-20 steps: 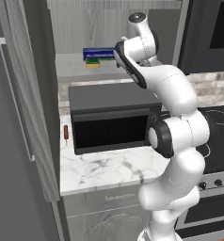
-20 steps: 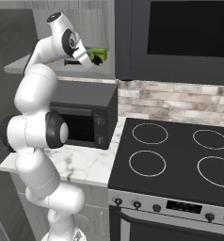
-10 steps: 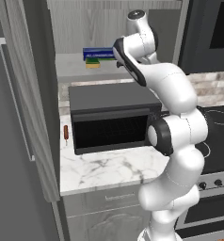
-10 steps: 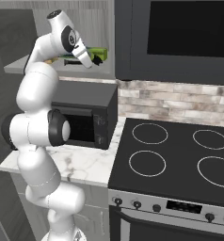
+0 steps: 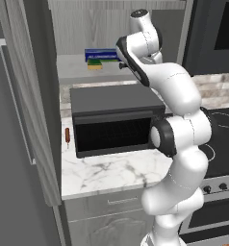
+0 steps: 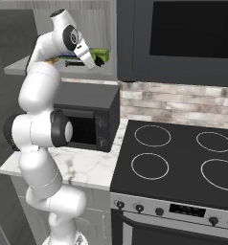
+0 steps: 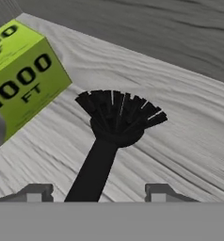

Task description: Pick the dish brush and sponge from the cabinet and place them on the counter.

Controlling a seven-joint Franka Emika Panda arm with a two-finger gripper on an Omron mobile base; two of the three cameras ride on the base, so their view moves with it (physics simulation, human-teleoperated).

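Note:
The dish brush (image 7: 116,117) lies on the pale shelf (image 7: 180,141) of the open cabinet (image 5: 30,72), its black bristles fanned away from me. Its thin handle runs back between my fingertips (image 7: 36,192). My gripper (image 7: 97,190) is open, with a gap on each side of the handle. From the right base view the gripper (image 6: 97,61) reaches in over the shelf at the end of the raised arm. The sponge (image 5: 94,66), yellow with a green top, sits further left on the shelf (image 5: 73,67) in front of a blue box. Below lies the white marble counter (image 5: 111,173).
A long blue-and-green box (image 5: 101,54) lies just left of the brush, its green end (image 7: 20,75) close to the hand. A black toaster oven (image 5: 116,120) stands on the counter under the shelf. A small orange-red stick (image 5: 67,136) lies left of it. The stovetop (image 6: 183,158) is to the right.
The arm has shifted only slightly and the hand stays at the shelf. Box and sponge lie as before.

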